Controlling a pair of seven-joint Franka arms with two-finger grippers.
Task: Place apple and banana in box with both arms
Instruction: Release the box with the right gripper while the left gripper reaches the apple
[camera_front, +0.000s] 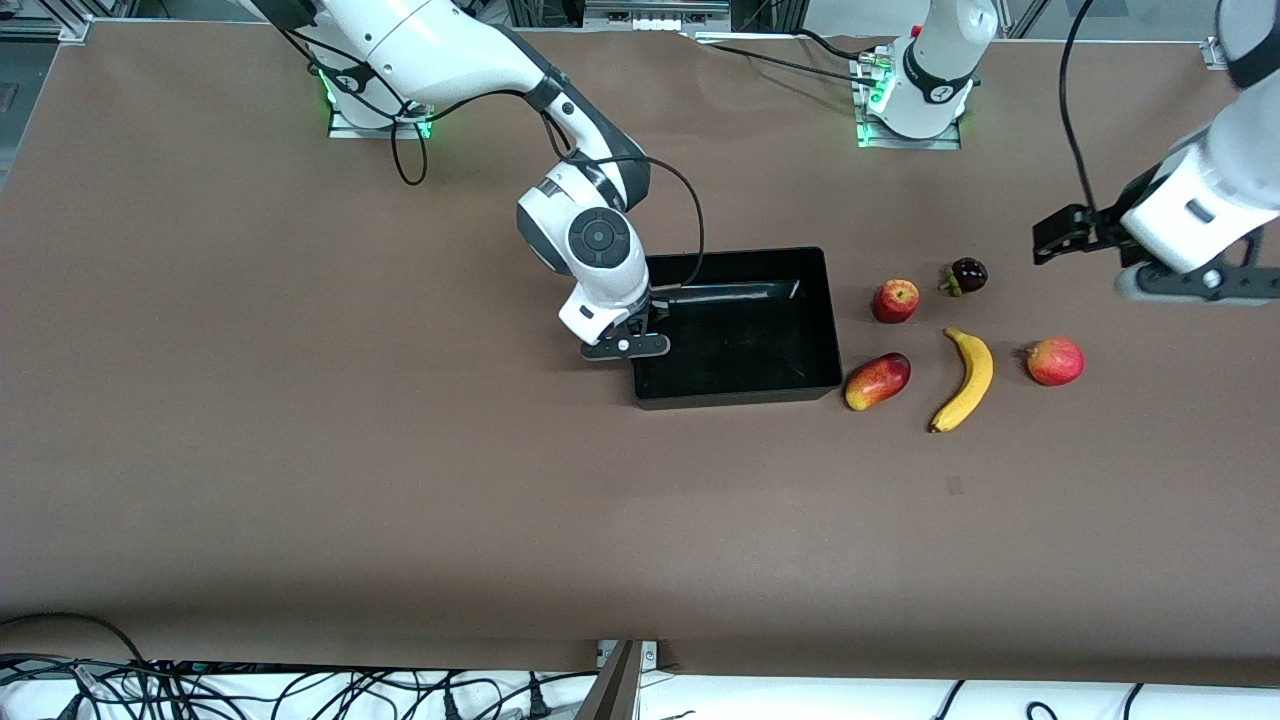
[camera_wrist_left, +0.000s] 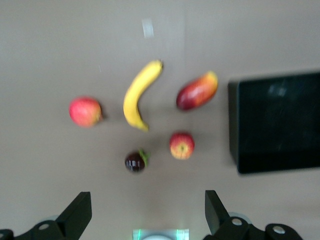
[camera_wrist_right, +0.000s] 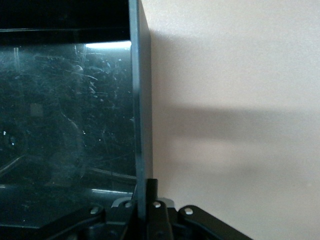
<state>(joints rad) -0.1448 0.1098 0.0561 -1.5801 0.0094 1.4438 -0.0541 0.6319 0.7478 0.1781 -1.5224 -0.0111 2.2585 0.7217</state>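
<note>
The black box (camera_front: 740, 392) stands mid-table. My right gripper (camera_front: 645, 322) is shut on the box's wall at the right arm's end; in the right wrist view the wall (camera_wrist_right: 140, 100) runs between the closed gripper (camera_wrist_right: 145, 196). The apple (camera_front: 895, 300) lies beside the box toward the left arm's end. The banana (camera_front: 964, 380) lies nearer the camera than the apple. My left gripper (camera_front: 1058, 238) hangs open and empty above the table toward the left arm's end. Its wrist view shows the gripper (camera_wrist_left: 147, 215), apple (camera_wrist_left: 182, 145), banana (camera_wrist_left: 138, 96) and box (camera_wrist_left: 277, 127).
A red-yellow mango-like fruit (camera_front: 877, 381) lies against the box's corner beside the banana. A reddish-pink round fruit (camera_front: 1055, 361) lies beside the banana toward the left arm's end. A small dark fruit (camera_front: 967, 275) sits beside the apple.
</note>
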